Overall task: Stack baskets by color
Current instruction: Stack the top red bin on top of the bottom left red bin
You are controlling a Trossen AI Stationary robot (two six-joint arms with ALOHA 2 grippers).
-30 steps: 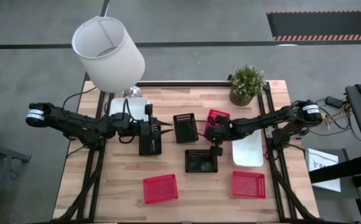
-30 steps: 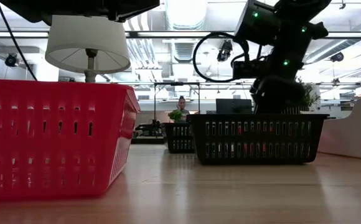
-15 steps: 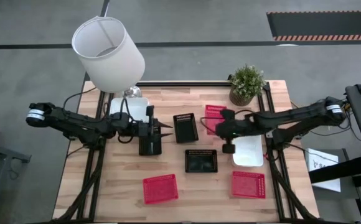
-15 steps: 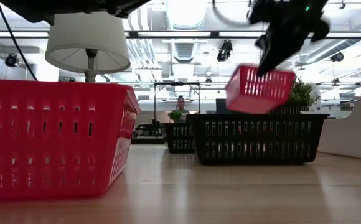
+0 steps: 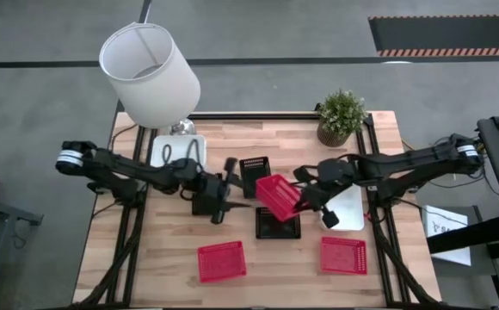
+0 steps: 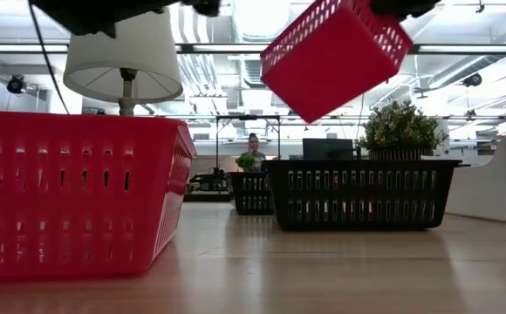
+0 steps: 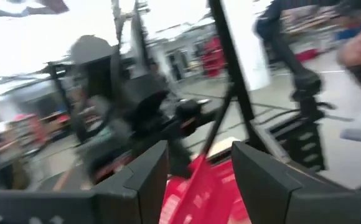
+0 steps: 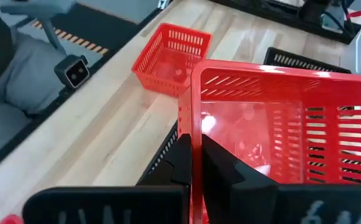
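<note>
Above the middle of the table [image 5: 163, 258], your right pincer [image 8: 196, 163] was clamped on the rim of a red basket [image 5: 278, 195], its two fingers pinching one short wall between them. You had that basket off the wood and tilted; in the low view it hung high, one corner down, over the black basket [image 5: 278, 224] that sat at the table's centre.

Your left pincer [image 5: 230, 191] stood with its fingers spread and nothing between them, just beside a second black basket [image 5: 203, 202] on the left part of the table. Its wrist view was badly smeared, so I can only say that something red, probably the lifted basket, showed past the fingers.

Farther out, you had a third black basket [image 5: 255, 175] lying toward the back, near the middle. Two more red baskets rested along the front edge, one front left [image 5: 221, 260] and one front right [image 5: 343, 255]. One white basket [image 5: 346, 207] lay partly under your right arm, and another [image 5: 179, 148] sat at the back left by the lamp [image 5: 149, 73]. A potted plant [image 5: 341, 116] stood at the back right corner.
</note>
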